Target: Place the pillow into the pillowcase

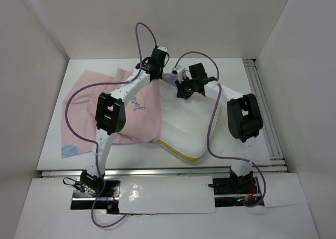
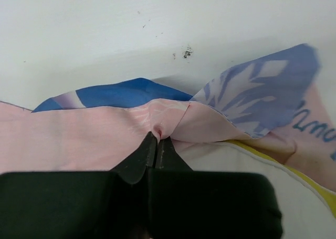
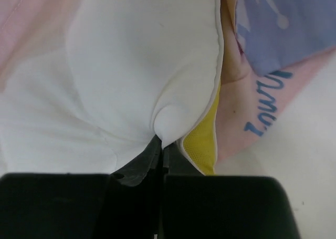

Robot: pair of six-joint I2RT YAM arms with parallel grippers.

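While the left pincer (image 2: 157, 138) clenches a pink fold of the pillowcase (image 2: 79, 136), the right pincer (image 3: 161, 143) grips the pillow (image 3: 131, 65), which lies on the bench (image 1: 231, 73), mostly outside the pillowcase.

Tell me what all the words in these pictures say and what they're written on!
A blue cursive word on the pink side of the pillowcase: sideways or cut off in the wrist views, tiny from above; too unclear to read.
The pillow: no writing shows.
Nothing else carries readable text.
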